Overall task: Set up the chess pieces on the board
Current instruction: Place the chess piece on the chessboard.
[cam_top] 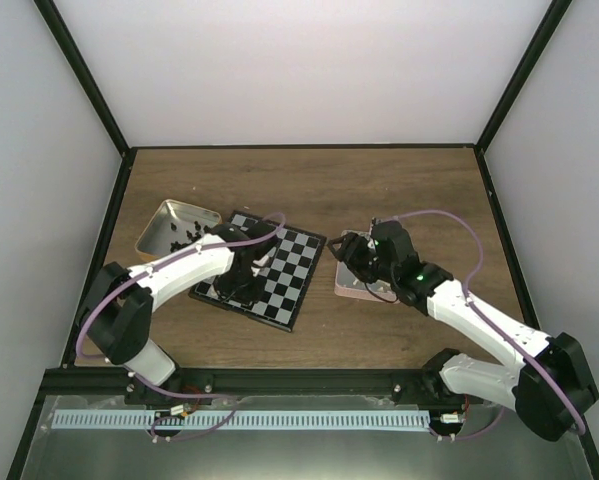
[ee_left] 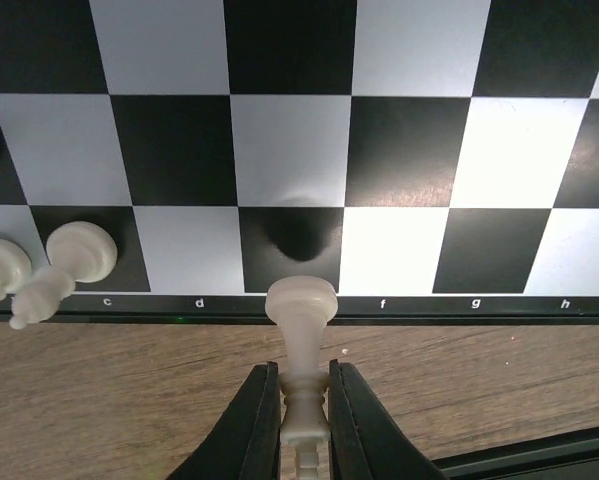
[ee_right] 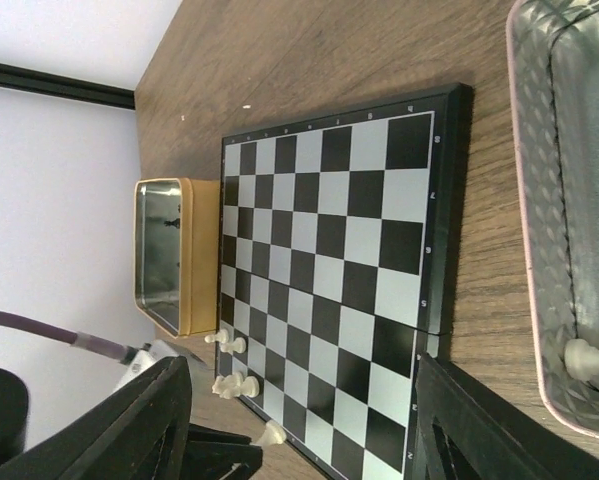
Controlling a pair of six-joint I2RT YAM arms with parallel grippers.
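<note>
Now the left gripper (ee_left: 303, 378) is pinching a white piece (ee_left: 301, 300) tight by its stem; released tilted, it is risking toppling on the board (ee_left: 409, 150)

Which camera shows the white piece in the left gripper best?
Left wrist: the white piece is close up, clamped in the left gripper at the board's edge. Top external hides it under the arm; right wrist shows a tiny speck.

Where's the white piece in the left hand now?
Left wrist view: the white piece is gripped in the left hand at the board's lettered edge, between the d and f marks, with other white pieces to its left near c.
</note>
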